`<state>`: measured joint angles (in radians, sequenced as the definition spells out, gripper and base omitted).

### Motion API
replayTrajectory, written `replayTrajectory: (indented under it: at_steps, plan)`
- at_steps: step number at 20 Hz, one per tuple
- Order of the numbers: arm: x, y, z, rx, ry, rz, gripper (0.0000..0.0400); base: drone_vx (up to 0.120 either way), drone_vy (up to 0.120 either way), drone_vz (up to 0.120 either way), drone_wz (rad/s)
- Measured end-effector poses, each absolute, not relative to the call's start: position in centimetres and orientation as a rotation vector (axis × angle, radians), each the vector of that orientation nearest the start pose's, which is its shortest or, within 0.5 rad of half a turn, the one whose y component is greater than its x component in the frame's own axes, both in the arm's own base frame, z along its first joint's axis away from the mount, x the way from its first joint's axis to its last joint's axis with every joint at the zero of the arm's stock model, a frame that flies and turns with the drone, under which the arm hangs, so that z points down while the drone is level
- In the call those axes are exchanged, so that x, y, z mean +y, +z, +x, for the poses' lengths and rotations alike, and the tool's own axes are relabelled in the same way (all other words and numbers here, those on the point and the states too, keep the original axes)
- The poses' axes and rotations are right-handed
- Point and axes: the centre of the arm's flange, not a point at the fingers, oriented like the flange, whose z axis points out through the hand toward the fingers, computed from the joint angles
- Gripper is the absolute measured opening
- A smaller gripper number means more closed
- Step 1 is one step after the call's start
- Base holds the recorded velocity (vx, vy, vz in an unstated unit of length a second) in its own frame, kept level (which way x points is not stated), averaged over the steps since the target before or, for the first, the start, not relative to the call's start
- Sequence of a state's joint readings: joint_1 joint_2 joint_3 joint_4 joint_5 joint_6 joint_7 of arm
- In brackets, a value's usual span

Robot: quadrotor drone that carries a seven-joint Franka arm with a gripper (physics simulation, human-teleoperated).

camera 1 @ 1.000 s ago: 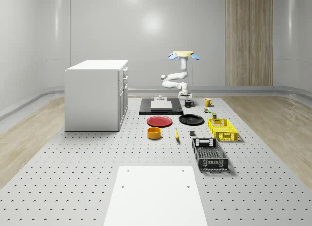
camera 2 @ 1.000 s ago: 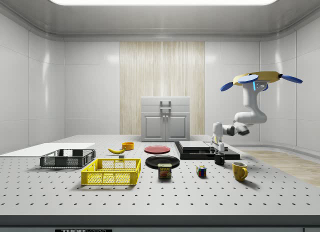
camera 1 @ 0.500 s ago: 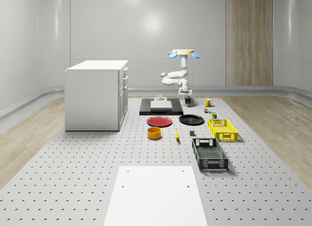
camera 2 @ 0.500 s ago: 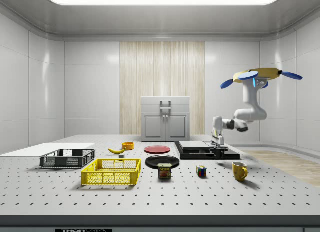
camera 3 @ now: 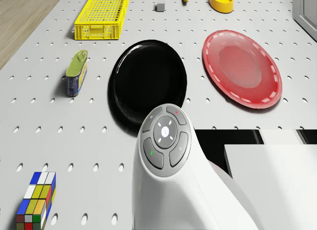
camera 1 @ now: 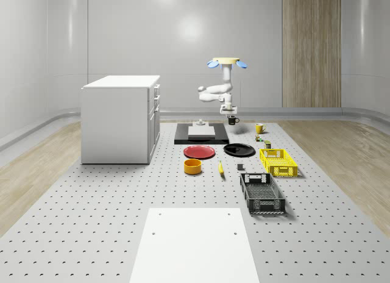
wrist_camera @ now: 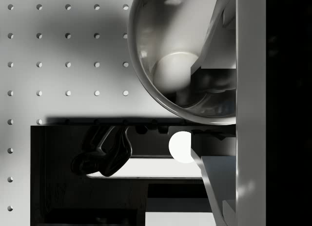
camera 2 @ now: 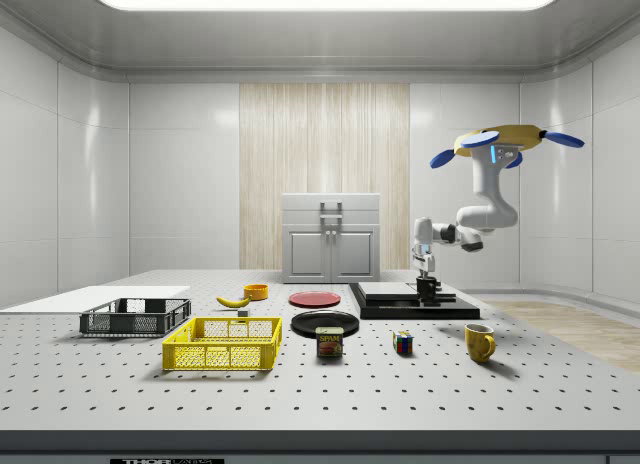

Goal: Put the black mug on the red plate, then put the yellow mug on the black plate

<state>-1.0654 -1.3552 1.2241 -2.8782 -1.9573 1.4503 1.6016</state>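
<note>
My claw [camera 2: 427, 281] grips the black mug [camera 1: 232, 120] above the desk [camera 1: 91, 222]; I hover at its far end. I should carry it level to the red plate [camera 1: 200, 152], then lower gently.

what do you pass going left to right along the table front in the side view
Black crate → yellow crate → spam can → rubik's cube → yellow mug.
</note>
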Motion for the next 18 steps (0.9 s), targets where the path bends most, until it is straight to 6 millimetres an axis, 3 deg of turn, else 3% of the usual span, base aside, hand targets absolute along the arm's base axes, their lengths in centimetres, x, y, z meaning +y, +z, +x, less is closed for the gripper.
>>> replayTrajectory:
  at_steps: [18]
  plan:
    - [1.0, 51.87, 30.08, -0.002, 0.785, 0.001, 0.011, 0.12, -0.12, 0.0, 0.0]
